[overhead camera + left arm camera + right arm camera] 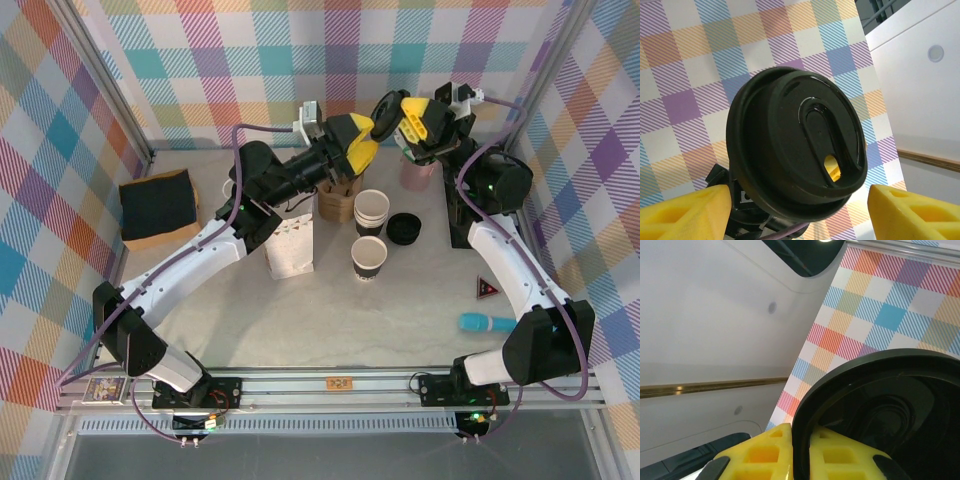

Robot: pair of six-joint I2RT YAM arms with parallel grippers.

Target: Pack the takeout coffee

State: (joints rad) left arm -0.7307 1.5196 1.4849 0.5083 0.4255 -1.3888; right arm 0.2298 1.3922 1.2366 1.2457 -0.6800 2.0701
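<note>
Lid and cup were apart. The small coffee cup [368, 257], white at the rim and dark lower down, stood upright on the counter [300, 320] with its top bare. It was just in front of a stack of white cups [371, 210]. A spare black lid [404, 229] lay near it on the right, and a white paper bag [289, 247] stood to its left.

The round black lid [385, 106] for the cup was up off the counter at the back. The right end effector [402, 118] was clamped on its edge. In the right wrist view we saw the rim of the lid [880, 415] run down between the two yellow fingers [760, 455].

The left end effector [360, 138] faced the top of the lid [795, 145], where the sip hole was. Its yellow fingers [685, 210] were spread wide, one on each side, and did not touch the lid.

We think the lid was held up on its edge like this so the left arm could get a better hold of it. A pinch on the rim is fine for lifting but poor for pushing a lid flat onto a cup. We also think the cup stood in an open spot so a lid could come straight down on it. The bag was close by, so the trip into it would be short. We could not tell if the bag's mouth was open.
</note>
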